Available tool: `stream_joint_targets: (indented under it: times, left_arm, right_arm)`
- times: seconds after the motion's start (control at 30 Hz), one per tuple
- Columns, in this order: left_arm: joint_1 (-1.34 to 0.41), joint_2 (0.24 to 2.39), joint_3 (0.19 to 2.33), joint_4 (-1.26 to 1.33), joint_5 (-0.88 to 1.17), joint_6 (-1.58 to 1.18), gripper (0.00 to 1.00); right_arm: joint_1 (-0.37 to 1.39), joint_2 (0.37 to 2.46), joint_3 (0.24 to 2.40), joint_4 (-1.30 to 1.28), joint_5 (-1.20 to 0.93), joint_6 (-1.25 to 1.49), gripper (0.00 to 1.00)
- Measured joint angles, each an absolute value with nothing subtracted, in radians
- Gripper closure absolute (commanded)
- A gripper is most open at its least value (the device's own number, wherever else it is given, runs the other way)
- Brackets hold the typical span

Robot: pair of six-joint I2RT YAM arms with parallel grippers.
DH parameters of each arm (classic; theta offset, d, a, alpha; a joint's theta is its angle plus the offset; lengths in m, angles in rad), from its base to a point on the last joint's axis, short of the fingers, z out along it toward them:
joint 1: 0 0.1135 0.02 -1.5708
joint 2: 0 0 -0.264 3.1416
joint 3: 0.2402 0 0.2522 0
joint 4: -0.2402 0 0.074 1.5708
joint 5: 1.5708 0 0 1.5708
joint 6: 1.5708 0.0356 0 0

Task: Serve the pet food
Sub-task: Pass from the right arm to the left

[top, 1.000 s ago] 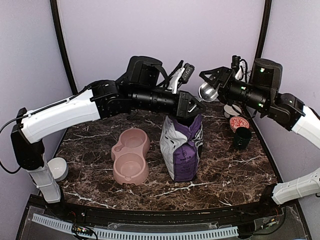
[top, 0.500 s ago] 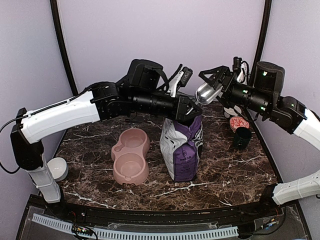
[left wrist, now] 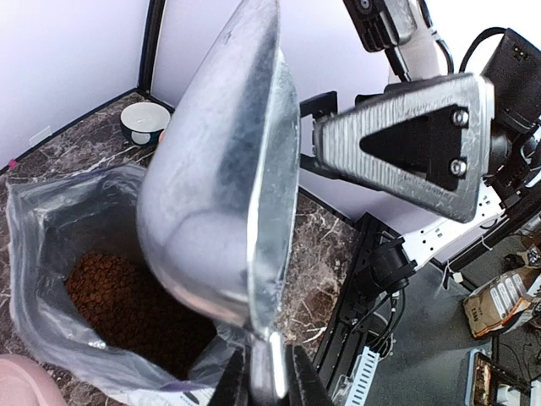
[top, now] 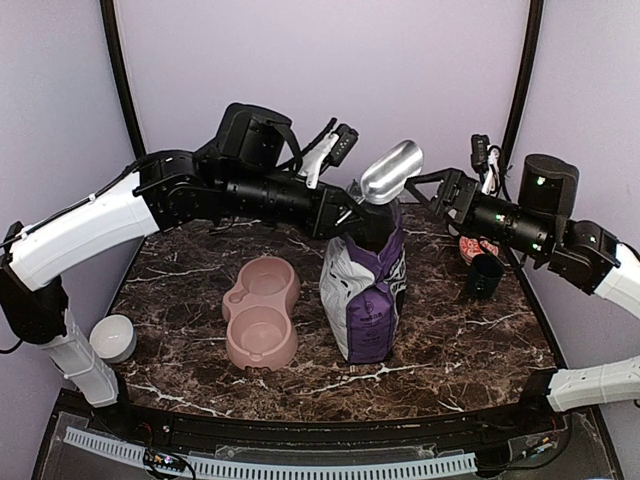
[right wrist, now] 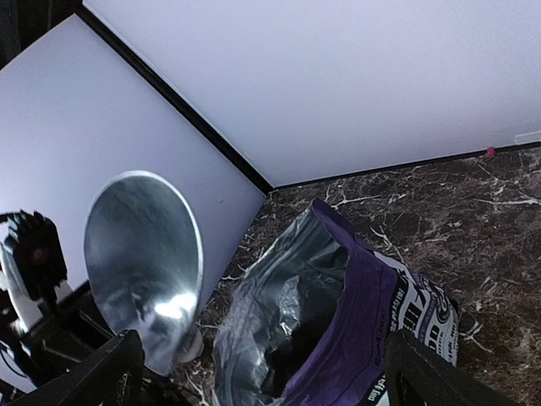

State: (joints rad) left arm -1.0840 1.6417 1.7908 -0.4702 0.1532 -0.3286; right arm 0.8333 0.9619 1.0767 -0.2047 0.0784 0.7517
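Observation:
The pet food [left wrist: 127,304] is a heap of reddish-brown kibble at the bottom of the open purple-and-white bag [top: 365,290], which stands upright mid-table. My left gripper [top: 352,203] is shut on the handle of a shiny metal scoop [top: 392,170] and holds it tilted up above the bag's mouth. In the left wrist view the handle sits between the jaws [left wrist: 269,372]. The scoop's inside [right wrist: 144,254] looks empty. My right gripper [top: 445,190] is open and empty, just right of the scoop, with its fingers spread wide [right wrist: 262,372]. The pink double bowl [top: 262,310] lies left of the bag.
A black cup [top: 485,277] and a red-patterned dish [top: 478,247] stand at the right edge. A small white bowl [top: 115,335] sits off the table's left front corner. Another small bowl [left wrist: 145,123] stands by the back wall.
The scoop has passed from my right gripper to my left. My right gripper opened and sank a little. My left arm swung left and tipped the scoop up.

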Motion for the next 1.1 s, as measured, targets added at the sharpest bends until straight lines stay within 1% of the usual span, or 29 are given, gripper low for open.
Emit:
stream_joint_targets:
  times: [0.17,0.33,0.5,0.7,1.1]
  left_arm:
    - [-1.065,1.589,1.763,-0.532,0.148,-0.281,1.0]
    - [-1.053,1.57,1.76,-0.585,0.164,-0.227,1.0]
    - [-1.052,1.57,1.762,-0.636,0.22,-0.165,1.0]
    - [-1.052,1.57,1.784,-0.677,0.293,-0.107,1.0]
    - [-1.052,1.571,1.817,-0.762,0.43,-0.022,1.0]
  right_arm:
    - [0.833,0.906,0.995,-0.217,0.017,0.628,0.01]
    - [0.833,0.88,0.991,-0.262,-0.052,0.494,0.03]
    - [0.833,0.88,1.026,-0.342,-0.154,0.376,0.05]
    - [0.832,0.921,1.11,-0.421,-0.276,0.308,0.06]
    - [0.804,0.95,1.232,-0.5,-0.391,0.256,0.29]
